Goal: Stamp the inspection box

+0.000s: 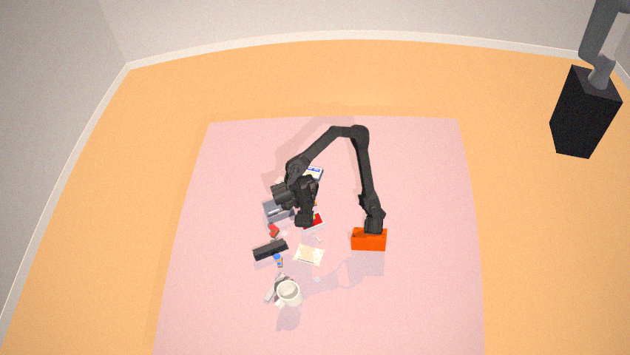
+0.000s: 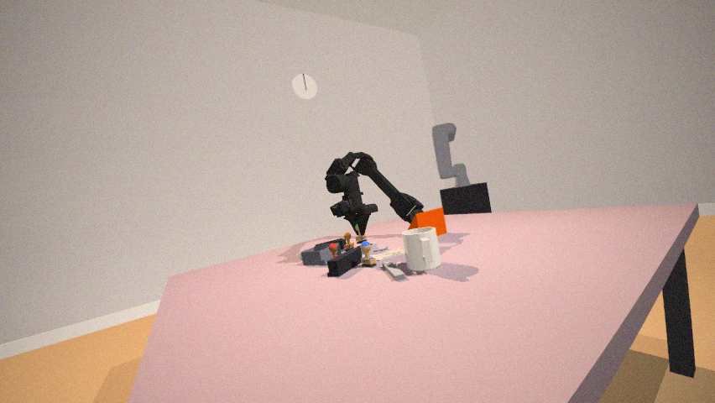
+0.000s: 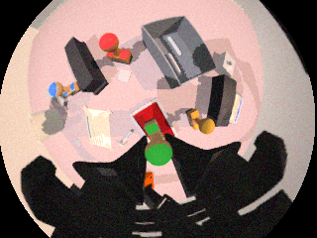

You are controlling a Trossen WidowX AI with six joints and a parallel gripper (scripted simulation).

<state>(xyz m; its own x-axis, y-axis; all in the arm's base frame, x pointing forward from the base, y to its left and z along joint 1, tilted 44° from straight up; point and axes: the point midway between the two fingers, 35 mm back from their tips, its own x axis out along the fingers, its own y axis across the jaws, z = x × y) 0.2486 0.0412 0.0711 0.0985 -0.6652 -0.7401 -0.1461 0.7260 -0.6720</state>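
Observation:
My gripper [image 2: 359, 230] [image 3: 156, 137] is shut on the green-knobbed stamp [image 3: 158, 154] [image 2: 362, 238], with the wooden block end down. It hangs over the red ink pad [image 3: 148, 115] [image 1: 316, 221] in its white tray; the gap between block and pad cannot be judged. The stamp's lettering is not readable. The cream card [image 3: 99, 130] [image 1: 309, 254] lies to the left of the pad in the wrist view. Its box and any print are too small to make out.
A red stamp [image 3: 109, 43], blue stamp [image 3: 55, 89] and orange stamp [image 3: 207, 126] stand around. A grey bin [image 3: 193, 76] and two black blocks [image 3: 83, 63] [image 3: 224, 99] flank the pad and card. A white mug [image 1: 289, 295] [image 2: 421, 248] stands beyond the card.

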